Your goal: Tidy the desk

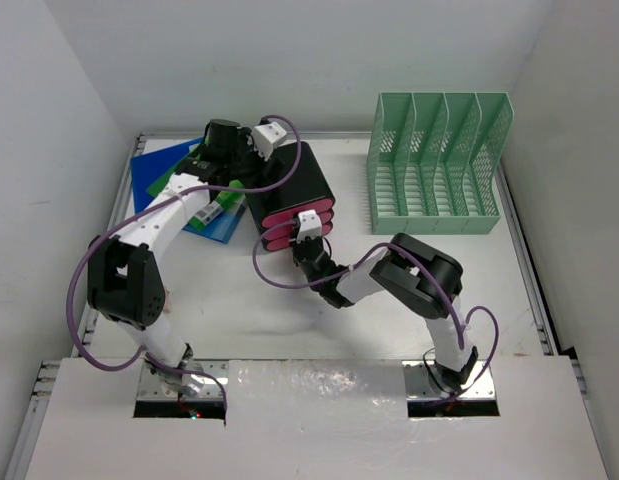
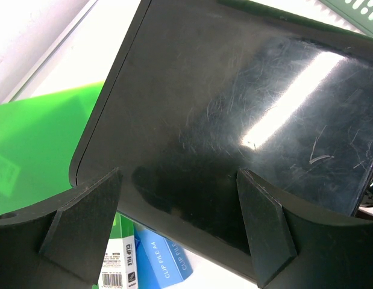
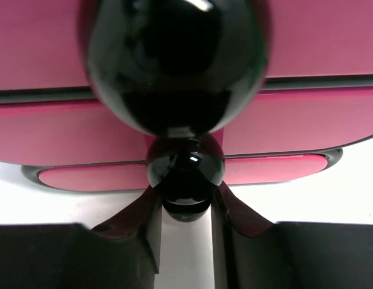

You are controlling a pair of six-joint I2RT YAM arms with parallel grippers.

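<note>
- The white surface (image 1: pixel 509 290) filled the middle of the overhead view, silver rails along its sides, with everything else resting on it.
- At the upper left lay a blue folder (image 1: pixel 152 170) with a green folder (image 2: pixel 35 150) overlapping it. Packs printed "CLIP FILE A4" (image 2: pixel 156 259) showed at the bottom of the left wrist view.
- The left pincer (image 2: pixel 177 198) stood wide open over the near left corner of the box's glossy lid as seen from the left wrist, both fingertips to the right of that corner. It had hold of nothing; whether the fingers (image 2: pixel 84 223) touched the lid could not be told.
- Just right of the folders, in the upper centre, sat the black drawer box (image 1: pixel 299 185), its scratched top catching the light and its stacked pink drawers (image 3: pixel 294 126) facing the arms.
- The right pincer (image 3: pixel 185 198) was at the drawer fronts, narrowed to a small gap and closed on the black round knob (image 3: pixel 185 171) of the lowest drawer, a finger pressed against each side.
- A larger, blurred knob (image 3: pixel 174 60) of a higher drawer filled the top of the right wrist view.
- At the upper right stood the mint-green mesh file rack (image 1: pixel 434 165), upright and well apart from the box.
</note>
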